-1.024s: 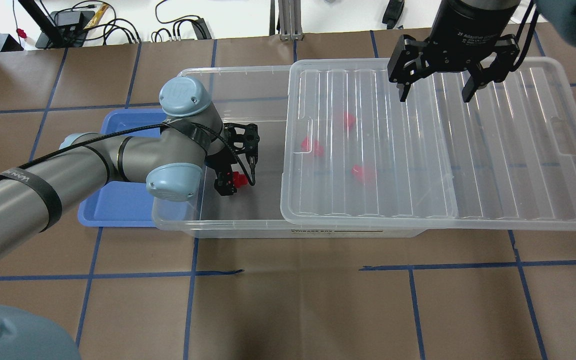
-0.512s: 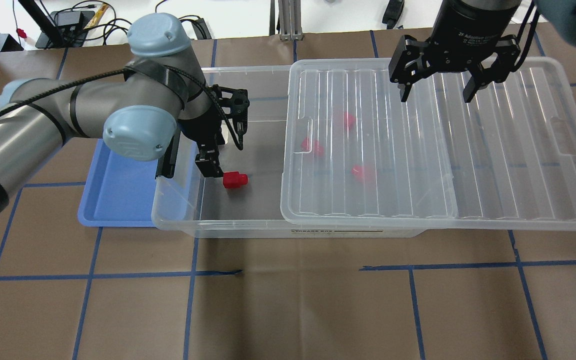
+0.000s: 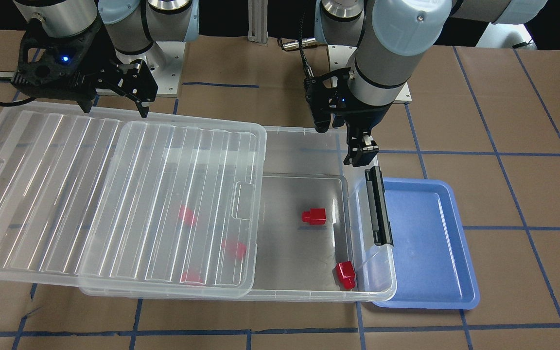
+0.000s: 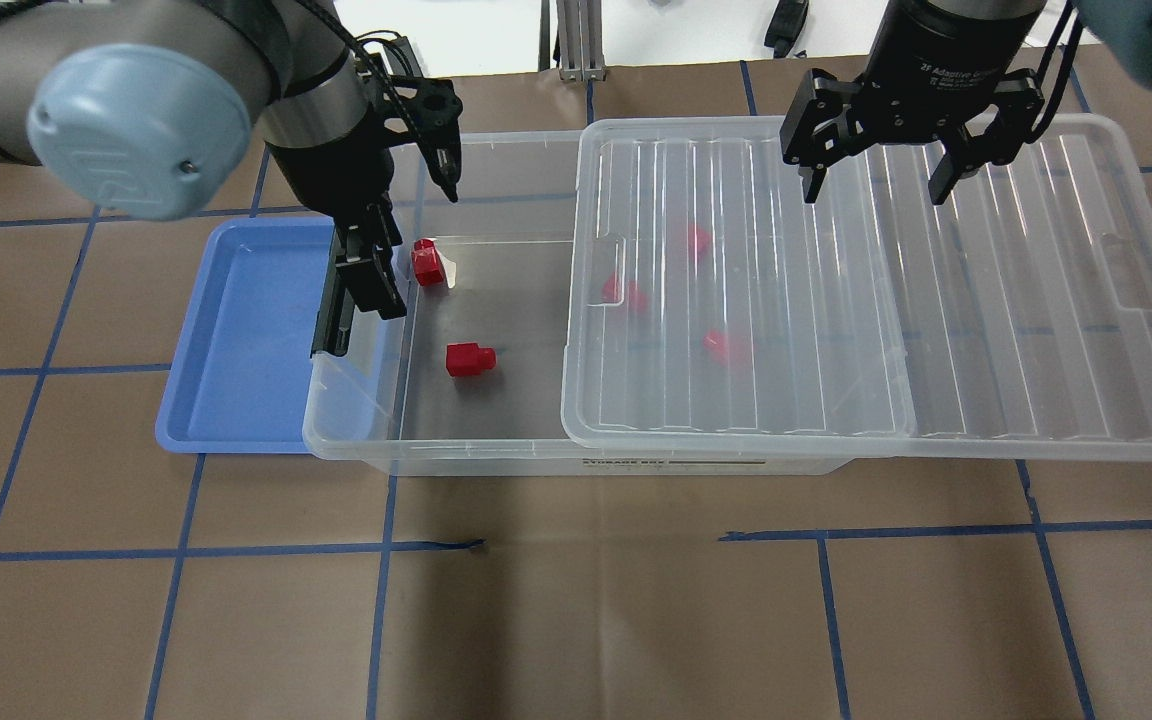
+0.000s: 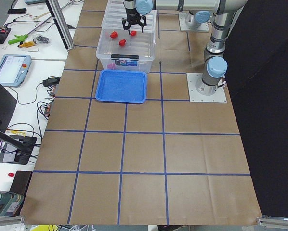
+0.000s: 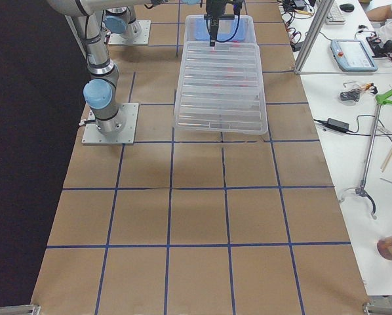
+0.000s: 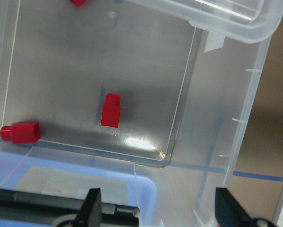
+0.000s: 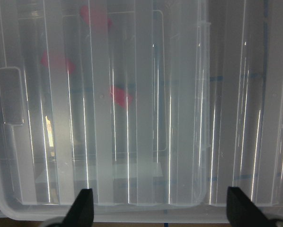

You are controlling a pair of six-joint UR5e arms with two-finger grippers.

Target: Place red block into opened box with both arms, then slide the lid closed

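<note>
Brown table (image 4: 636,620) with a blue tape grid. The box (image 4: 456,455) is mid-table, with the lid (image 4: 986,300) slid partway off toward the robot's right and a blue tray (image 4: 246,380) at the other end. The red block (image 4: 469,359) lies on the box floor in the uncovered part, free of both grippers: bright red, cube body, narrower stub pointing at the lid. A second block (image 4: 426,262) sits in the far corner by the black latch (image 3: 377,206), and more show blurred under the lid. Left gripper (image 3: 341,141): jaws wide, empty, raised over the box's open end. Right gripper (image 4: 873,190): jaws wide, empty, above the lid, not touching. Risks, my read: the lid closes toward the left gripper, so it hits the fingers if that arm isn't clear. An off-centre push could skew the lid and jam it on the rim.
</note>
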